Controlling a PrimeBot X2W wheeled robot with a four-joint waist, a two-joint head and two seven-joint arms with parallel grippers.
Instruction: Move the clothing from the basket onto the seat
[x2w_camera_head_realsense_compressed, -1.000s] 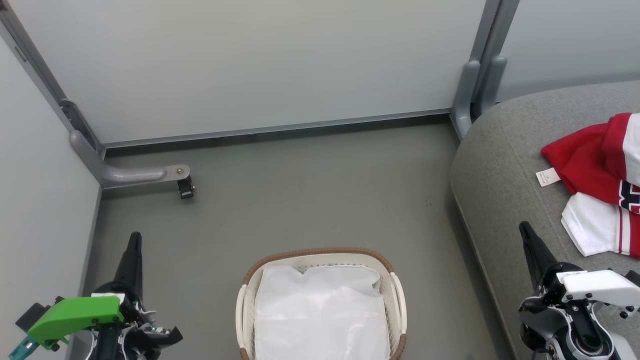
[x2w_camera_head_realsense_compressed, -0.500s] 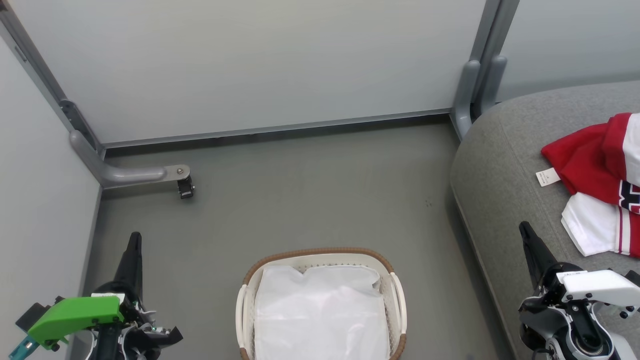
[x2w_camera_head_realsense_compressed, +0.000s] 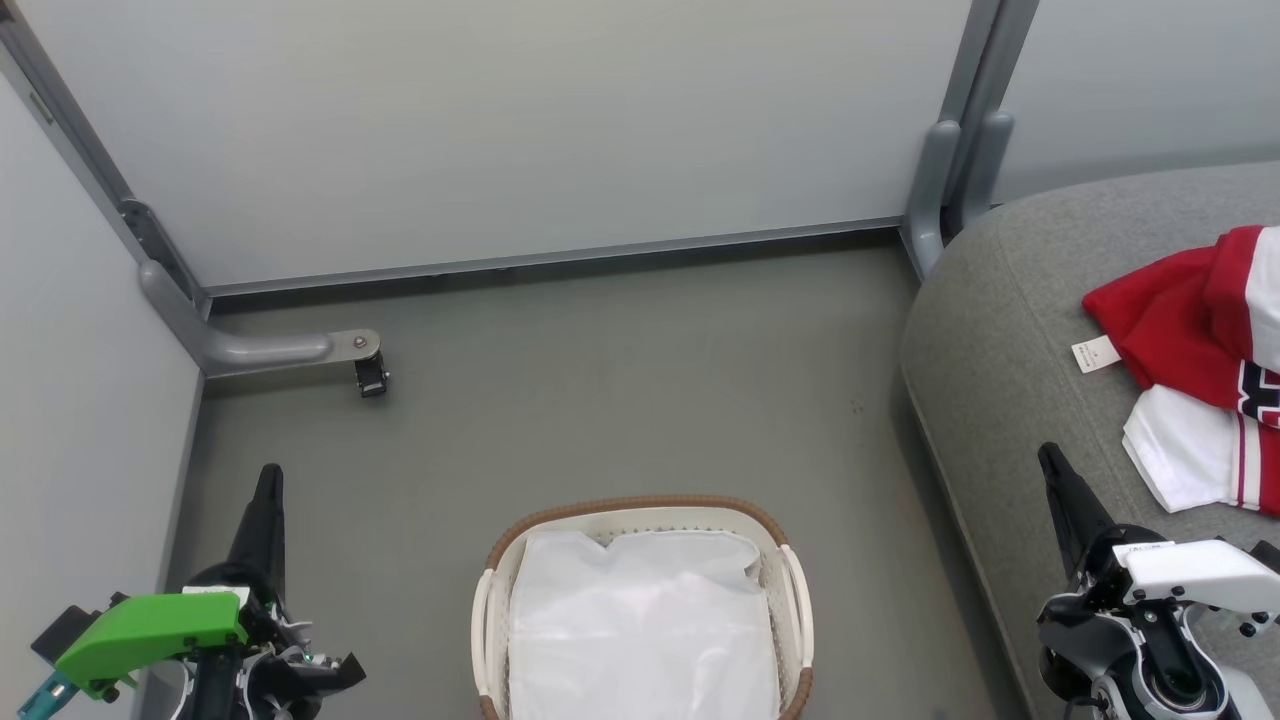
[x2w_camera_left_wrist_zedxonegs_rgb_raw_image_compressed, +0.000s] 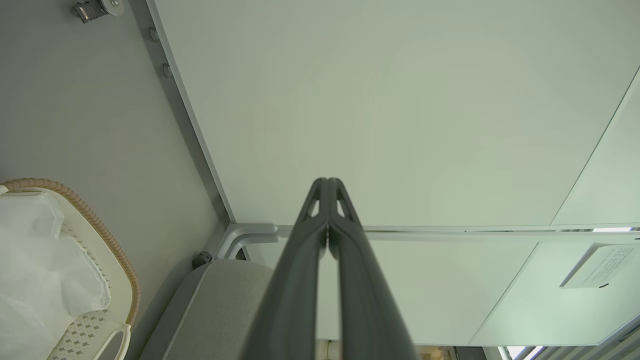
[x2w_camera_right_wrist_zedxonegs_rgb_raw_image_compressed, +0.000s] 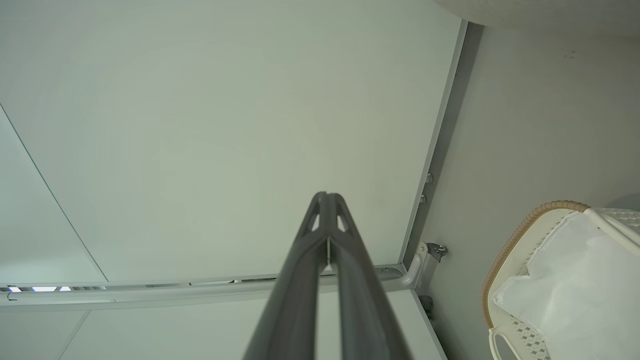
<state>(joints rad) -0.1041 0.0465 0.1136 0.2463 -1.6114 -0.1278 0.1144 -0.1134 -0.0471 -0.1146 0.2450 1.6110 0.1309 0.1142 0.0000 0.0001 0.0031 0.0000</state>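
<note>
The clothing (x2w_camera_head_realsense_compressed: 1185, 315) and the seat (x2w_camera_head_realsense_compressed: 990, 340) are cut off by the right edge of the head view, the basket (x2w_camera_head_realsense_compressed: 640, 503) by its bottom edge, and the basket's floor is hidden beneath the white liner sheet (x2w_camera_head_realsense_compressed: 640, 630).

Left gripper (x2w_camera_head_realsense_compressed: 268, 478): long, dark, matt fingers (x2w_camera_left_wrist_zedxonegs_rgb_raw_image_compressed: 297, 290) tapering to a narrow tip, each with a small triangular cut-out just below the tip. Its base was black and carried a bright green plastic cover (x2w_camera_head_realsense_compressed: 150, 625) with rounded edges, a teal piece (x2w_camera_head_realsense_compressed: 35, 692) at the outer end and a small white label on top. Right gripper (x2w_camera_head_realsense_compressed: 1048, 457): same dark tapered fingers (x2w_camera_right_wrist_zedxonegs_rgb_raw_image_compressed: 300, 290) with the same cut-outs. Its base carried a white angular cover (x2w_camera_head_realsense_compressed: 1200, 575) with small dark screws (x2w_camera_head_realsense_compressed: 1244, 630), over a black and silver round joint (x2w_camera_head_realsense_compressed: 1175, 690).
</note>
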